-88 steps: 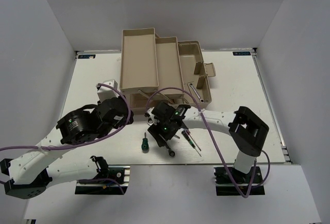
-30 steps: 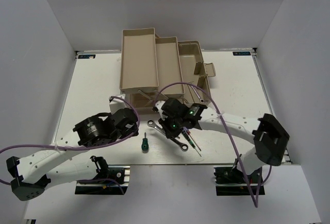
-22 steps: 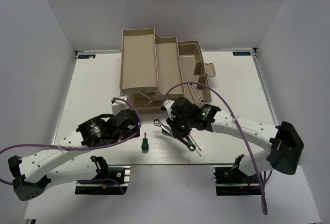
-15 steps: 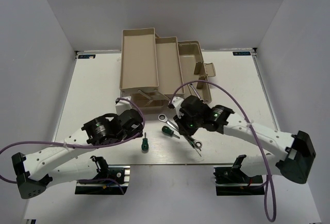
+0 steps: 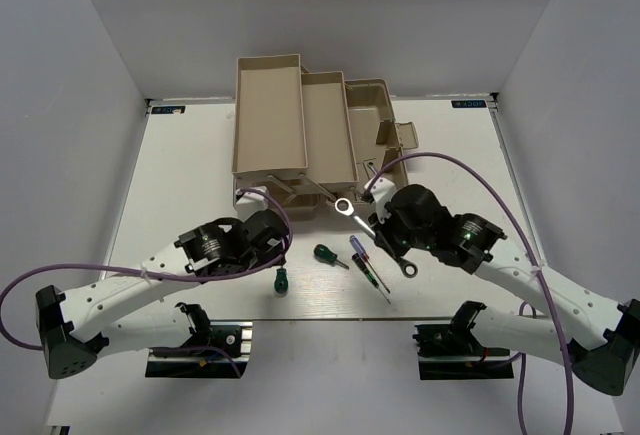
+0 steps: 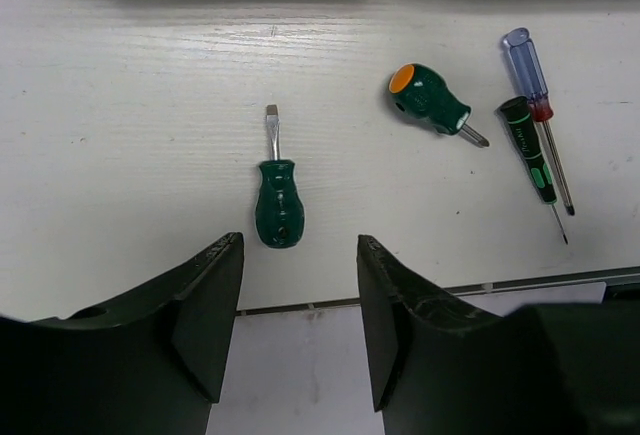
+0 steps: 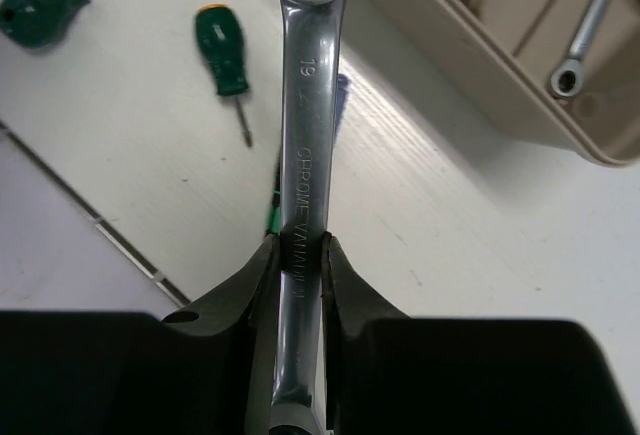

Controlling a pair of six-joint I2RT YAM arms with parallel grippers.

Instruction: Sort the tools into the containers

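My right gripper (image 5: pixel 383 240) (image 7: pixel 297 245) is shut on the shaft of a silver wrench (image 5: pixel 345 208) (image 7: pixel 305 125) and holds it above the table, near the beige toolbox (image 5: pixel 392 190). A second wrench (image 7: pixel 585 35) lies in the toolbox's bottom compartment. My left gripper (image 5: pixel 278 255) (image 6: pixel 299 245) is open and empty, just short of a stubby green screwdriver (image 6: pixel 277 205) (image 5: pixel 281 279). To its right lie the other green screwdriver (image 6: pixel 428 102) (image 5: pixel 325 254), the purple-and-red one (image 6: pixel 530 65) (image 5: pixel 360 252) and a thin dark one (image 6: pixel 527 145).
Two long beige trays (image 5: pixel 268 115) (image 5: pixel 328 125) stand fanned out and raised at the back, left of the toolbox base. The table's near edge (image 6: pixel 300 307) runs just below the left fingers. Purple cables loop over both arms.
The right arm has carried the wrench up and to the right, uncovering the screwdrivers beneath. The left arm has swung right, toward the nearest green screwdriver.
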